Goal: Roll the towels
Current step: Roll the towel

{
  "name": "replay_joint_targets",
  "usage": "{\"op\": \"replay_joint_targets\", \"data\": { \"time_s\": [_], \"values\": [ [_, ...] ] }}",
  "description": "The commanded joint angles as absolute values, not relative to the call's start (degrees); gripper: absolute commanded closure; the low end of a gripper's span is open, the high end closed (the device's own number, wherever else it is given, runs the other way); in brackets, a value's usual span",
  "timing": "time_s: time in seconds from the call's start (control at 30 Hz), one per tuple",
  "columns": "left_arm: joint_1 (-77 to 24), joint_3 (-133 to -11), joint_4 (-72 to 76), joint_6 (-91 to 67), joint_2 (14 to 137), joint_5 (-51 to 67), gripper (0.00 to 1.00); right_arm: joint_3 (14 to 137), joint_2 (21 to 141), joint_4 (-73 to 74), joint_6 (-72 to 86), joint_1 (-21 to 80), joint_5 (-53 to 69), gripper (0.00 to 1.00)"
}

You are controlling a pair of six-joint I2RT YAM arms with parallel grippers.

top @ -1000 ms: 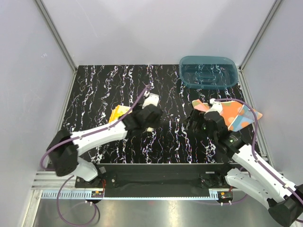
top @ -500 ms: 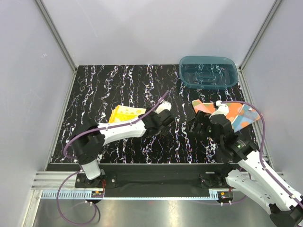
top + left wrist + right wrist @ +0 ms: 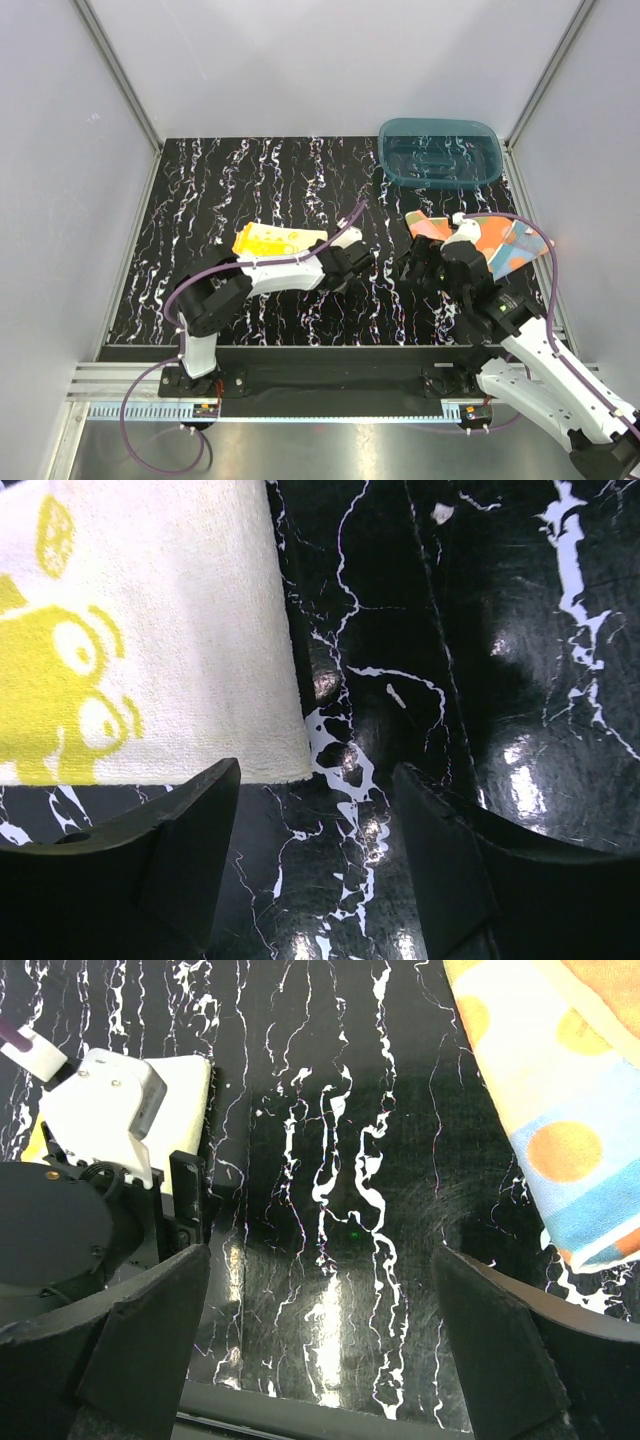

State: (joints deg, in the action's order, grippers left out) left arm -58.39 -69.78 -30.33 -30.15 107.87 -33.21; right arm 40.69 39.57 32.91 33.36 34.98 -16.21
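Uncovered: yellow towel, rolling not started.
The left fingers have swung right off it, parted, empty and narrowing; it lies flat on the table. The right fingers gape empty beside the dotted towel, also unrolled.

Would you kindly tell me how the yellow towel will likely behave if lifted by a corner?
The yellow towel lies flat and thin, so it would probably droop limply. On the glossy table it may slide or bunch if pushed. Its terry pile should give the left gripper fair hold.
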Motion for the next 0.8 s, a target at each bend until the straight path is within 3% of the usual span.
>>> {"op": "replay_joint_targets", "data": {
  "time_s": [0.0, 0.2, 0.47, 0.6, 0.77],
  "values": [
    [-57.4, -71.6, -29.5, -32.0, 108.4, -35.2, 0.34, 42.3, 40.2, 32.4, 32.3, 35.2, -16.3, 0.0],
    [-56.0, -68.2, -27.4, -33.5, 108.3, -34.6, 0.48, 42.5, 41.9, 31.3, 31.9, 35.2, -16.1, 0.0],
    [-52.2, -63.7, -23.0, -34.5, 107.3, -30.4, 0.58, 44.3, 46.6, 28.5, 33.3, 35.2, -13.4, 0.0],
    [-51.2, -62.3, -22.2, -34.5, 106.7, -29.2, 0.83, 46.0, 50.1, 27.0, 34.1, 35.2, -11.6, 0.0],
    [-51.2, -57.8, -18.1, -35.2, 101.8, -27.9, 0.96, 51.7, 59.4, 28.4, 38.7, 35.1, -10.6, 0.0]
  ]
}}
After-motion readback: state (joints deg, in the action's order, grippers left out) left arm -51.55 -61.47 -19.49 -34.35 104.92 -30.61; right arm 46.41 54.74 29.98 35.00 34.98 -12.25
